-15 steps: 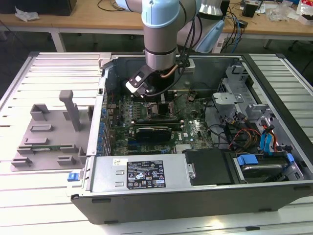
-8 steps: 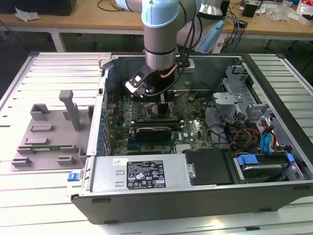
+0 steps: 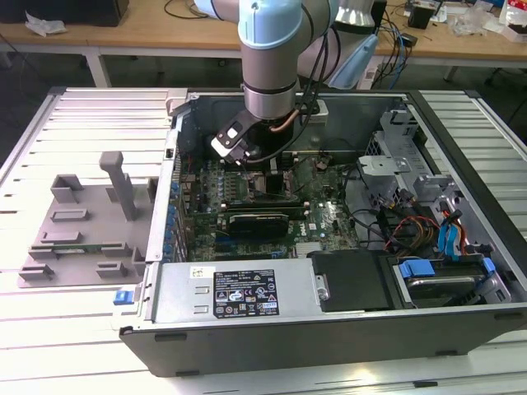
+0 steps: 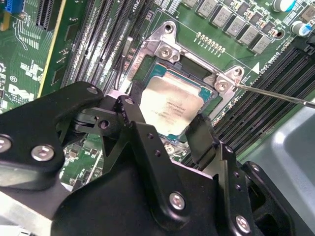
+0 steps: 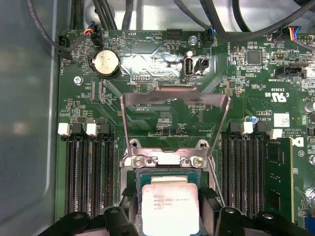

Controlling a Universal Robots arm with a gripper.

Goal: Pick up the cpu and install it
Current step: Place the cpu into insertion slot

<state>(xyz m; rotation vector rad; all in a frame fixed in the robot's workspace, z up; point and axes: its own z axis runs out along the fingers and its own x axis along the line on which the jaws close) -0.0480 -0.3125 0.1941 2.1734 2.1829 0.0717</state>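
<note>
The cpu [image 4: 172, 105] [image 5: 170, 206], a small square chip with a pale silvery top, lies level over the open socket [image 4: 165, 49] on the green motherboard. My gripper [image 4: 165, 123] [image 5: 170, 212] is straight above it, and its black fingers [image 4: 129, 110] are closed on two opposite edges of the chip, so it is holding the cpu. The socket's metal load plate [image 5: 174, 98] stands swung up behind the chip. In the exterior view the arm reaches down into the open computer case [image 3: 329, 329], with the gripper [image 3: 265, 169] low over the board.
Memory slots [image 5: 91, 167] flank the socket on both sides. A thin socket lever [image 4: 278, 93] sticks out beside it. Cables [image 3: 387, 222] and drive bays [image 3: 445, 271] fill the case towards the exterior view's right. A grey slotted tray [image 3: 82, 222] lies outside the case at that view's left.
</note>
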